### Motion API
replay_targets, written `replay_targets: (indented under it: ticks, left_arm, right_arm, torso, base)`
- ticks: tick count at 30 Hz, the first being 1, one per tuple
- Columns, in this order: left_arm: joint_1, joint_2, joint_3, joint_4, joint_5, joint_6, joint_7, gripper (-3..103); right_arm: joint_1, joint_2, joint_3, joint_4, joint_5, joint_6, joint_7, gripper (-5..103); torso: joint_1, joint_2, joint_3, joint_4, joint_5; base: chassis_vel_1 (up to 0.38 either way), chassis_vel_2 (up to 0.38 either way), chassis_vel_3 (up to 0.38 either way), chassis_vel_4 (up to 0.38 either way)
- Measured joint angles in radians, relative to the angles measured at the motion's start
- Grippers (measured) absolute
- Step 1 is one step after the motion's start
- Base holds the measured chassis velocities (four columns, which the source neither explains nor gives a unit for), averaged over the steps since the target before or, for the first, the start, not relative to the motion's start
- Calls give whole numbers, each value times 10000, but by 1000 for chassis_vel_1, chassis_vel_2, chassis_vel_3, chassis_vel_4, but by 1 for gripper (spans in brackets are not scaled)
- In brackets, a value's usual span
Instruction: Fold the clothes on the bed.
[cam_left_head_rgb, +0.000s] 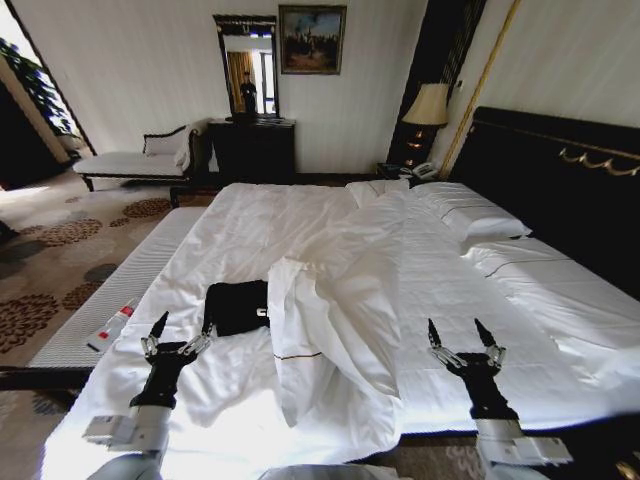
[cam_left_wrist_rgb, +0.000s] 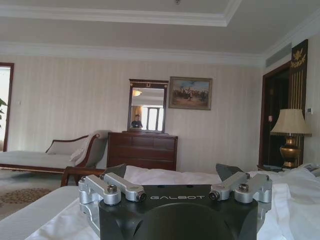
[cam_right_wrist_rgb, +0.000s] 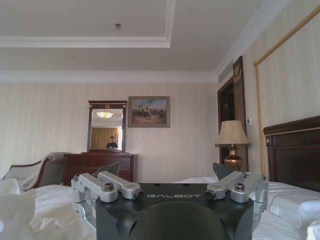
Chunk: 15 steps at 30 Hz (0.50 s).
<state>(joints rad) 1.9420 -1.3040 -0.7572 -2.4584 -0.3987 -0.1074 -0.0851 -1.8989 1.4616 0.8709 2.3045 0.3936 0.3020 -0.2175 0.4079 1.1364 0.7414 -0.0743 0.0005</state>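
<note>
Black and folded small, the clothes (cam_left_head_rgb: 237, 306) lie on the bed (cam_left_head_rgb: 480, 300) beside a rumpled white duvet (cam_left_head_rgb: 340, 320) whose edge hides their right side. Left claw (cam_left_head_rgb: 177, 334) and right claw (cam_left_head_rgb: 464, 339) hover spread wide, holding nothing. The lettering on the claws reads GALBOT.

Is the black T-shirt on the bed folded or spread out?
Folded: the black T-shirt lies as a small compact rectangle, no sleeves showing, on the bed.

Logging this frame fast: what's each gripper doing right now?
Left gripper: open, holding nothing, above the bed near the folded black T-shirt.
Right gripper: open, holding nothing, above the white sheet.
</note>
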Motion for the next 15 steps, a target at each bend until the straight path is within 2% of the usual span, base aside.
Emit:
replay_targets:
  ticks: [1, 4, 5, 8, 10, 11, 12, 13, 14, 15]
  left_arm:
    - [0, 0, 0, 0, 0, 0, 0, 100]
    - [49, -165, -92, -46, 68, 81, -72, 100]
    - [49, -165, -92, -46, 68, 81, -72, 100]
    - [183, -412, -157, 60, 254, 98, -111, 100]
    - [302, -668, -195, 63, 416, 178, -124, 100]
    - [302, -668, -195, 63, 416, 178, -124, 100]
    - [401, -796, -220, -8, 455, 248, -137, 100]
    - [485, -881, -232, -86, 482, 287, -140, 100]
    - [673, -1058, -248, -259, 554, 347, -142, 100]
    - [863, -1220, -275, -360, 654, 400, -139, 100]
  right_arm:
    - [0, 0, 0, 0, 0, 0, 0, 100]
    - [168, -770, -190, 14, 899, -409, 51, 100]
    - [168, -770, -190, 14, 899, -409, 51, 100]
    - [575, -1646, -404, 14, 2135, -1296, 466, 100]
    - [1200, -2849, -612, 15, 3674, -2106, 1333, 100]
    - [1200, -2849, -612, 15, 3674, -2106, 1333, 100]
    - [1497, -3562, -716, 15, 4475, -2422, 1830, 100]
    - [1659, -3943, -751, 13, 4904, -2560, 2084, 100]
    - [2075, -4735, -794, 11, 5922, -2862, 2539, 100]
    - [2536, -5394, -809, -42, 6994, -3186, 2784, 100]
  torso:
    - [0, 0, 0, 0, 0]
    - [0, -1, 1, -2, -3]
    - [0, -1, 1, -2, -3]
    - [0, 0, 0, -2, -6]
    - [-1, 0, 0, -3, -3]
    - [-1, 0, 0, -3, -3]
    - [-1, 0, 0, 0, -3]
    - [-1, 0, 1, -1, -2]
    - [0, 0, 1, 6, -5]
    - [0, -1, 1, 3, 3]
  base:
    - [0, 0, 0, 0]
    - [0, 0, 0, 0]
    - [0, 0, 0, 0]
    - [0, 0, 0, 0]
    - [0, 0, 0, 0]
    - [0, 0, 0, 0]
    - [0, 0, 0, 0]
    - [0, 0, 0, 0]
    - [0, 0, 0, 0]
    - [0, 0, 0, 0]
